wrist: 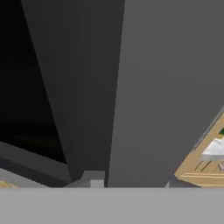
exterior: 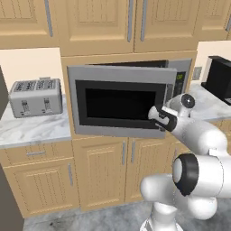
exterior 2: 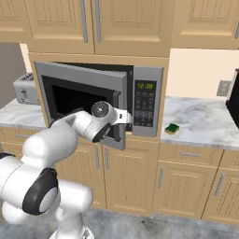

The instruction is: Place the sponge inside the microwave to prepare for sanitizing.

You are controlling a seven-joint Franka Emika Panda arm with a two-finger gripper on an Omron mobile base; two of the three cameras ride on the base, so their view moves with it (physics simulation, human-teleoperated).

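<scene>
Dark-green with a yellowish edge, the sponge lies flat on the marble counter, off to the right of the pincer and well apart from it, just beyond the keypad side of the microwave. Nothing holds it.

The microwave's door stands swung partly open, and the pincer sits right at the door's free edge, close enough that it seems to be touching it. Its jaws are open, with a clear gap between them; whether they pinch the door edge or simply rest against it cannot be told.

Judging by this, the task is in its first part: the door is being opened, or is open enough. Left to do are reaching across to the sponge, grasping it, and carrying it into the cavity.

The right base view shows the sponge and the green keypad digits; the left base view instead shows the toaster, far to the pincer's left. The hand view gives mostly grey door panels at close range.
</scene>
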